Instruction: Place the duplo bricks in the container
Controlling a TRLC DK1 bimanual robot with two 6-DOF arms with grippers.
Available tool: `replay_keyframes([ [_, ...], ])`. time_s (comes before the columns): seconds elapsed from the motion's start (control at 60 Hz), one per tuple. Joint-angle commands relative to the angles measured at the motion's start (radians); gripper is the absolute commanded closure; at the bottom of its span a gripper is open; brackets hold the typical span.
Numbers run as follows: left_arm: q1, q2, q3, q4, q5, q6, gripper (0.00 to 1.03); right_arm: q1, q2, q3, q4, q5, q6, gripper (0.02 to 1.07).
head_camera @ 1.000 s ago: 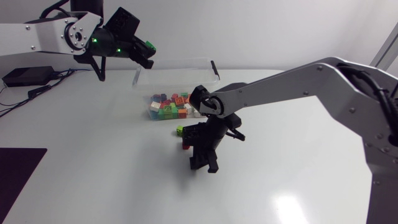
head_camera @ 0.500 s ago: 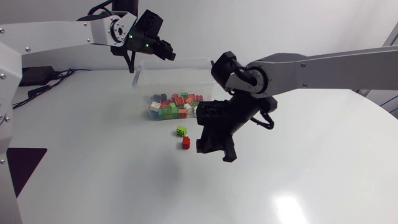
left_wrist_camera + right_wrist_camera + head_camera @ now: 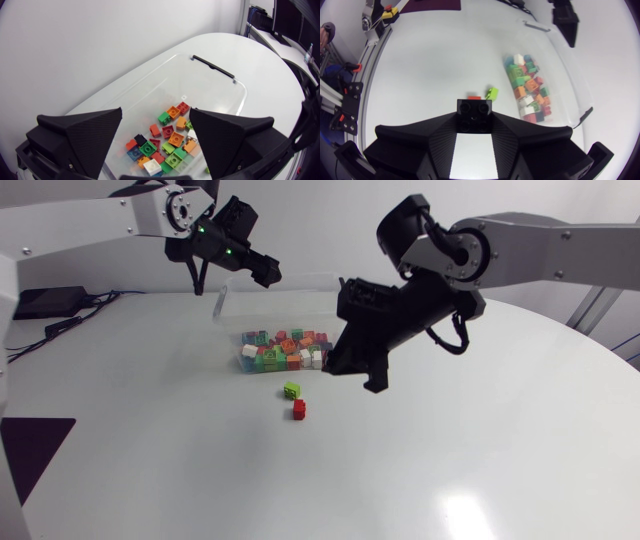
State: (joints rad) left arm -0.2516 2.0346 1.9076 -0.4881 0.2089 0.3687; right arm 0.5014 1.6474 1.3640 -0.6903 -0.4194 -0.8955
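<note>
Bricks (image 3: 283,350) mostly in container (image 3: 285,295). Green brick (image 3: 291,390) and red brick (image 3: 299,409) lie on table (image 3: 150,440), just near of it. Left gripper (image 3: 156,115) gapes empty above container. My right gripper (image 3: 475,124) clamps black brick (image 3: 475,112).

Both the left arm (image 3: 90,220) and right arm (image 3: 560,255) have silver-grey links, black joints and matte black wedge jaws.

Left hand (image 3: 155,112) open; right hand (image 3: 475,124) clamped.

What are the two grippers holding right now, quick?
Left gripper: open, empty, above the container.
Right gripper: closed on a black brick.
</note>
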Motion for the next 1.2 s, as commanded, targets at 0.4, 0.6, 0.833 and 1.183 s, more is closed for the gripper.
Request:
replay_keyframes([
  [0.4,-0.026,-0.444,-0.458,-0.113,0.026,0.271,0.04,-0.009,0.103,0.310,0.212,0.021,0.317,0.88],
  [0.6,-0.051,-0.504,-0.571,-0.141,0.026,0.365,0.04,-0.003,0.207,0.422,0.275,0.057,0.399,0.88],
  [0.833,-0.057,-0.501,-0.708,-0.135,0.027,0.524,0.04,-0.001,0.358,0.612,0.278,0.114,0.461,0.88],
  [1.183,-0.064,-0.376,-0.783,-0.049,0.027,0.607,0.04,-0.004,0.585,0.922,0.126,0.171,0.517,0.31],
])
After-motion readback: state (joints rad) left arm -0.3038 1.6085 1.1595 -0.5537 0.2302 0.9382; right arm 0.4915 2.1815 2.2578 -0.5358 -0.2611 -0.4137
